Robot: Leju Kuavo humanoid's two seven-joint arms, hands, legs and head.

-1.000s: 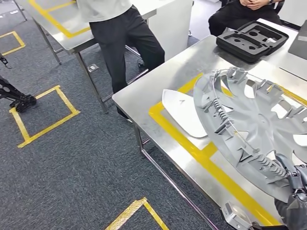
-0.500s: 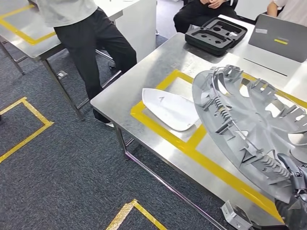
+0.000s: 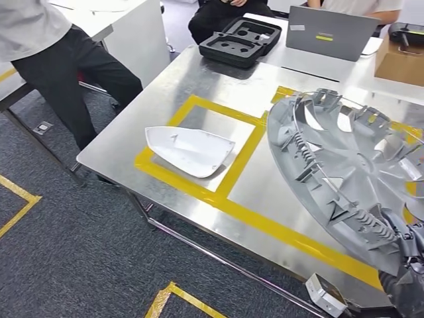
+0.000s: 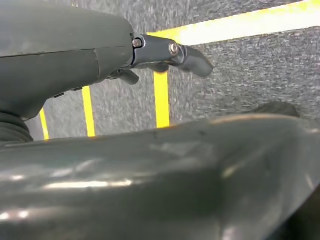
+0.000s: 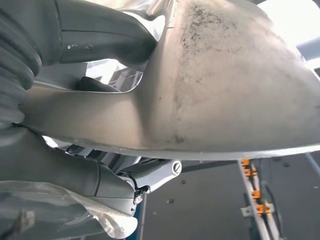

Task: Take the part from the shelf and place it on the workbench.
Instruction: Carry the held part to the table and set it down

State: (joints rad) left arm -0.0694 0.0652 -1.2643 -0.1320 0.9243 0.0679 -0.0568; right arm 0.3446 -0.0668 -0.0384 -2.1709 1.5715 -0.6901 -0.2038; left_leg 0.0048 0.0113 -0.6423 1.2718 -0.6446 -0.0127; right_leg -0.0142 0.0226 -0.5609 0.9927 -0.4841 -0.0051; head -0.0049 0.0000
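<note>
Workshop-like lab: steel workbench [image 3: 165, 109], yellow floor tape [image 3: 169, 298], grey carpet [image 3: 59, 252], laptop [image 3: 330, 33].

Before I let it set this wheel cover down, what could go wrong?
The wheel cover is large and the right hand grips it only at one rim edge, so it may tilt or slip as it comes down. It hangs close to the white part already lying in a taped box on the workbench; a swing that way could knock it.
</note>
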